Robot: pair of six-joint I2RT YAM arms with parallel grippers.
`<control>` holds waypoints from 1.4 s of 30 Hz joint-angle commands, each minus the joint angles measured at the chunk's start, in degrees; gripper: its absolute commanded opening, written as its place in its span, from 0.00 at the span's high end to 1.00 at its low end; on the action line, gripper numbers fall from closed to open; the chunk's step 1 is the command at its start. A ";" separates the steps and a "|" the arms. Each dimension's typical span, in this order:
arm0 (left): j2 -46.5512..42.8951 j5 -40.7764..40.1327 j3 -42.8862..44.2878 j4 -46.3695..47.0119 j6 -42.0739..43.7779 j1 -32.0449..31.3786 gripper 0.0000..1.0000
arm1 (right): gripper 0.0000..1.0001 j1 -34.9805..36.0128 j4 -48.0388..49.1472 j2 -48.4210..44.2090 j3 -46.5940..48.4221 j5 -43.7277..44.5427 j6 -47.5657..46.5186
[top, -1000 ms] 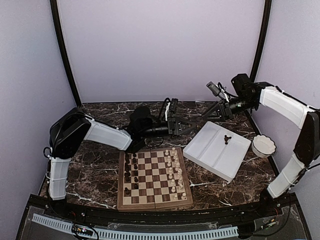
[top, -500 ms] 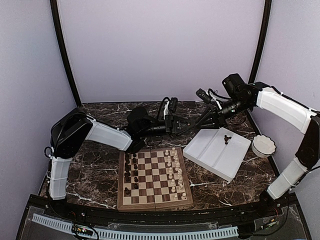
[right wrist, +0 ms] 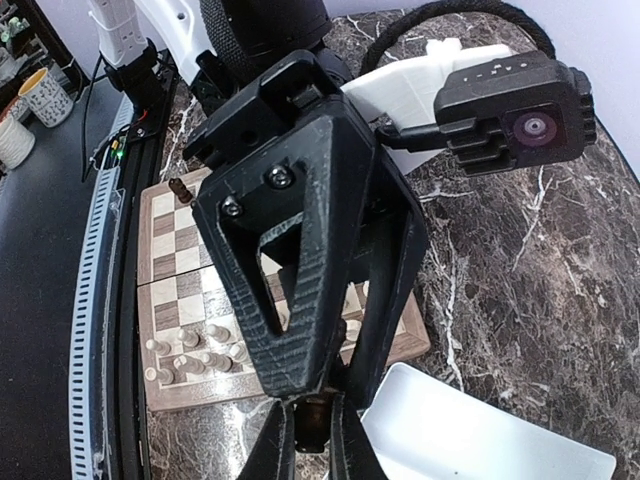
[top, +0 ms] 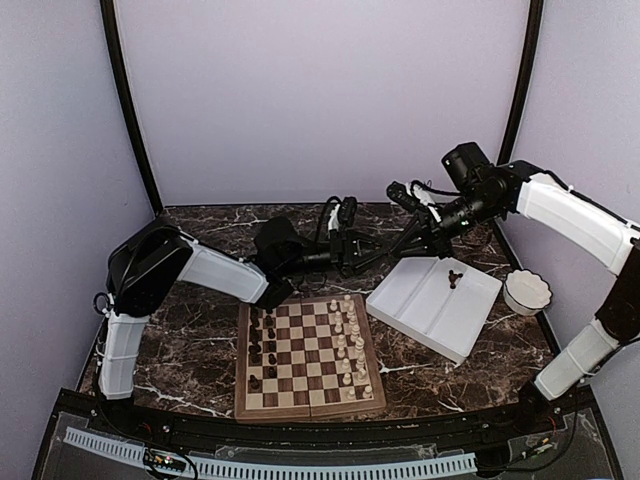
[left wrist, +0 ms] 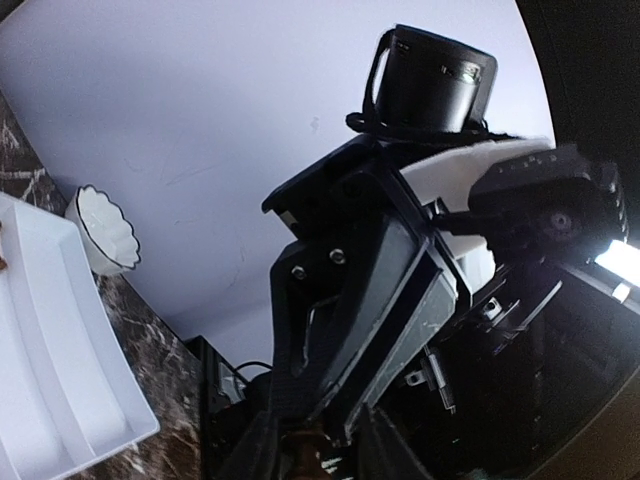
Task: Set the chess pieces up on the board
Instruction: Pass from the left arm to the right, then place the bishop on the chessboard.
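Both grippers meet in mid-air behind the board. My right gripper is shut on a dark chess piece at its fingertips. My left gripper stands open around the same chess piece, its fingers spread on either side with gaps showing. From above, the two meet at the left gripper and right gripper. Dark chess pieces line the board's left columns. A few more dark chess pieces lie in the white tray.
Cream-white pieces fill the board's right columns. A white scalloped bowl stands right of the tray. The tray sits close beside the board's right edge, under the right arm. Purple walls close in the marble table.
The right arm swung left until its gripper reached the left one, and it shut on the piece. The left gripper's jaws, shut before, have opened.
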 commanded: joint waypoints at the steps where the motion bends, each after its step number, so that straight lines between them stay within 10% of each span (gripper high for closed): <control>1: -3.77 -2.29 -0.02 3.13 -0.10 0.68 0.42 | 1.00 1.00 -3.75 0.19 5.55 5.45 -3.62; 8: -20.02 -7.24 -5.23 -22.43 15.92 5.17 0.29 | 1.00 2.57 -7.20 3.18 13.69 14.73 -10.88; 16: -46.40 -32.92 -16.00 -64.72 41.65 10.61 0.15 | 1.00 12.83 -14.93 9.53 23.07 27.21 -19.07; 23: -65.04 -46.86 -25.68 -76.58 46.54 16.22 0.04 | 1.00 26.16 -18.87 15.16 28.41 38.49 -21.61; 42: -74.31 -53.39 -28.33 -91.34 52.35 17.60 0.04 | 1.00 46.04 -26.52 38.43 40.45 53.54 -16.34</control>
